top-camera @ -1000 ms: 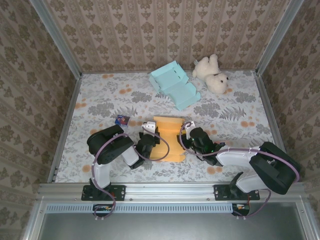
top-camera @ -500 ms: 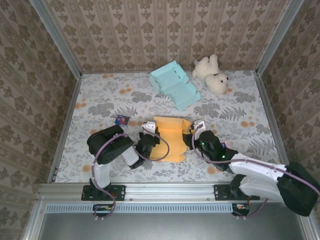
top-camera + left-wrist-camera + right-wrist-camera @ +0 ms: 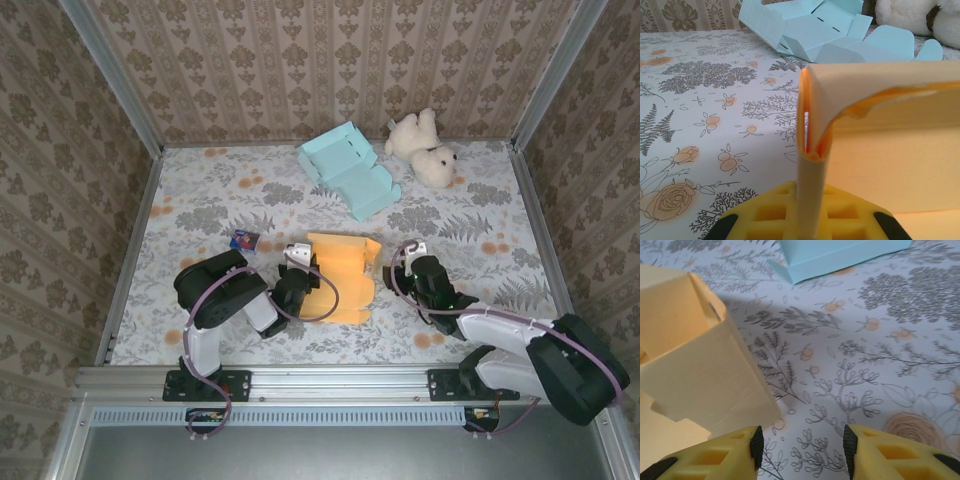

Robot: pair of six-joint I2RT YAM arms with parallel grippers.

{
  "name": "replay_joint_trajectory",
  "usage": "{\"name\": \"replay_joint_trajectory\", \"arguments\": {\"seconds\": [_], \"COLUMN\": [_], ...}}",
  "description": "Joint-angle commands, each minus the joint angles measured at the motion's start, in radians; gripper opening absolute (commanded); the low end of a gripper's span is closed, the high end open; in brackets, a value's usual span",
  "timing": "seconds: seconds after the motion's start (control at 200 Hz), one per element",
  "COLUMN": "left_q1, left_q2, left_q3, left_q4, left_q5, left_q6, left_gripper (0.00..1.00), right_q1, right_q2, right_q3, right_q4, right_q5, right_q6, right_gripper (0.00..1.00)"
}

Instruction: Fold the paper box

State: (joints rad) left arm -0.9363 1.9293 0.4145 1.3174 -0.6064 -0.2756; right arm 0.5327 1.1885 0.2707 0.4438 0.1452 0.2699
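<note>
Centre frame: the left gripper (image 3: 807, 220) pinches a raised flap of the yellow paper box (image 3: 340, 285), anchoring it, while the right gripper (image 3: 800, 442) hangs open just right, empty

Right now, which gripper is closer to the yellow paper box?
Left. The left gripper is clamped on the yellow paper box at its left wall; the right gripper hangs open just off its right side.
</note>
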Motion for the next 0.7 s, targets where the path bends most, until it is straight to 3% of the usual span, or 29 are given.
{"name": "replay_joint_trajectory", "arguments": {"seconds": [0.0, 0.695], "left_q1": [-0.009, -0.009], "left_q2": [0.005, 0.005], "left_q3": [-0.014, -0.016], "left_q4": [-0.017, -0.018], "left_q5": [0.013, 0.014], "left_q6": [-0.005, -0.007], "left_gripper": [0.00, 0.00], "right_q1": [-0.016, -0.060], "right_q2": [0.045, 0.296], "right_q3": [0.049, 0.163], "right_q4": [0.090, 0.220], "right_q5": [-0.107, -0.341], "right_q6": [-0.037, -0.127], "right_gripper": [0.49, 0.49]}}
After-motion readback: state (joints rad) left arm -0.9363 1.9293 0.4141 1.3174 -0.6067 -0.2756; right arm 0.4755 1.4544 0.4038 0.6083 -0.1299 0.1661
